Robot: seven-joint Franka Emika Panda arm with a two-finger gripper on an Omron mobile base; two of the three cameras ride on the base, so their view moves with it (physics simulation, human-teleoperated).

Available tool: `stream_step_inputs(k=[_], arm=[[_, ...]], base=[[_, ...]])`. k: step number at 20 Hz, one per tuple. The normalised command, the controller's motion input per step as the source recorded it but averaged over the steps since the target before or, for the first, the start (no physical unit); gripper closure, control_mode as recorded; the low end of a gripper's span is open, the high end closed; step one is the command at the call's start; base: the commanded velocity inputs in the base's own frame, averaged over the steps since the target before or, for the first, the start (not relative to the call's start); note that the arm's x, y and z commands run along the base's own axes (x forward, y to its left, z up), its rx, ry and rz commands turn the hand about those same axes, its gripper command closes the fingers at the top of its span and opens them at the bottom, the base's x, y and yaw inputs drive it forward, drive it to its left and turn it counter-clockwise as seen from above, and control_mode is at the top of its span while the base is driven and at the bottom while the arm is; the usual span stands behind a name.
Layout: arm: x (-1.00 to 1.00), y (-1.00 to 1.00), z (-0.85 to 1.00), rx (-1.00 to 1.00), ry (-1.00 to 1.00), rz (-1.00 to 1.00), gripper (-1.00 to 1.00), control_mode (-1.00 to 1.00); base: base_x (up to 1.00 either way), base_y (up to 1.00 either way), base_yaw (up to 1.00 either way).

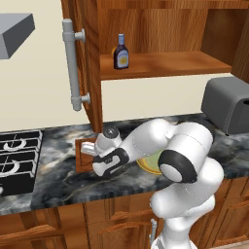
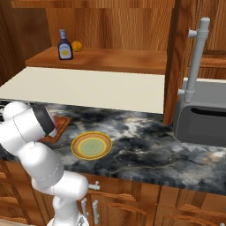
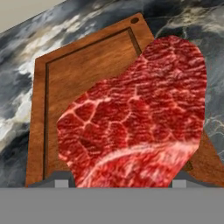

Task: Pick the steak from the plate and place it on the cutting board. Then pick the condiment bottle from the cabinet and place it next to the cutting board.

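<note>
The hand (image 3: pixel 117 184) points down over the cutting board (image 3: pixel 78 83), and its two dark fingertips (image 3: pixel 57 183) stand apart at either side of the steak (image 3: pixel 140 122), one at each edge of the meat. The steak fills the space between them, so the hand is closed on the steak across its width, with the jaws held fairly wide by the slab. Whether the meat already rests on the board or hangs just above it cannot be told.

Taking the cutting board as landmark: in the hand view the steak covers the board's right part and its edge reaches past the board's rim over the dark marbled tabletop (image 3: pixel 22 78). The board's grooved left part stays bare. In the left base view the hand (image 1: pixel 97 151) sits over the board (image 1: pixel 83 154), just below the open cabinet (image 1: pixel 92 73).

The plate (image 2: pixel 91 145) lies on the tabletop (image 2: pixel 145 145) just to the right of the board (image 2: pixel 58 127), with nothing on it. The condiment bottle (image 1: pixel 121 52) stands upright on the cabinet shelf (image 1: pixel 165 63), above and behind the board.
</note>
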Motion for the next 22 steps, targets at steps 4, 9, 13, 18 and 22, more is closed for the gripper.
stream_step_inputs(k=[4,9,13,18,22], arm=[[0.15,0.1,-0.05,0.0,0.0,0.0,1.0,-1.0],[0.14,0.18,-0.07,0.0,0.0,0.0,1.0,-1.0],[0.12,0.17,-0.11,0.0,0.0,0.0,1.0,-1.0],[0.07,0.09,-0.22,0.0,0.0,0.0,1.0,-1.0],[0.05,0.09,-0.24,0.0,0.0,0.0,1.0,-1.0]], base=[[0.0,0.0,0.0],[0.0,0.0,0.0],[0.0,0.0,0.0],[0.0,0.0,0.0],[0.0,0.0,0.0]])
